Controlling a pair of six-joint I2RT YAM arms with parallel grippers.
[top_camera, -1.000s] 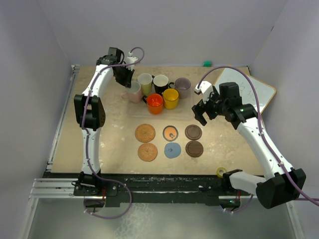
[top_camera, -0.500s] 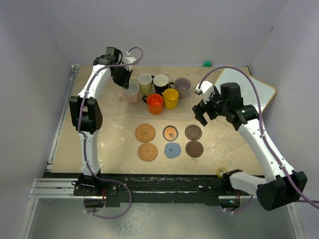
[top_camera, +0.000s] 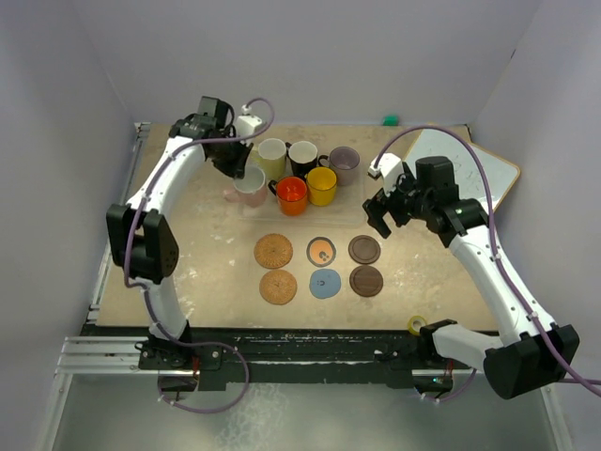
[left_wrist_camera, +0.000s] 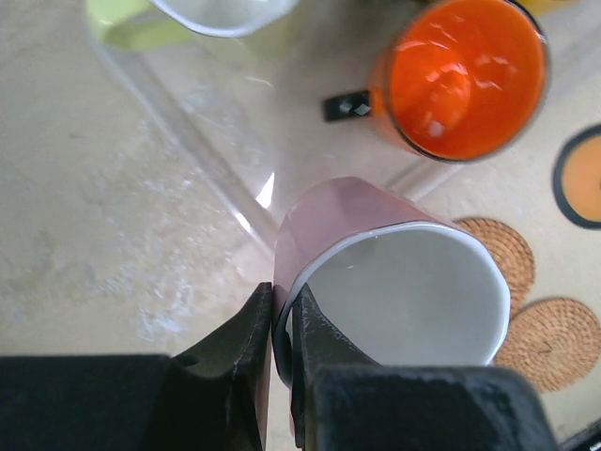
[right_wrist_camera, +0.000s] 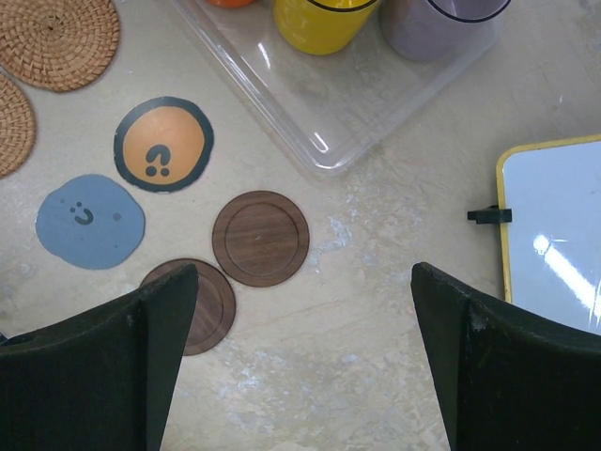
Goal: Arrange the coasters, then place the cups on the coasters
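Plainly, the thin pinch on the pink cup could slip: the left fingers clamp only its rim wall, so the cup may swing and clip the red cup or the tray edge. It is upper left of centre in the top view, above the coasters. The left arm arches forward, wrist down. The right fingers are spread wide, empty, at centre right.
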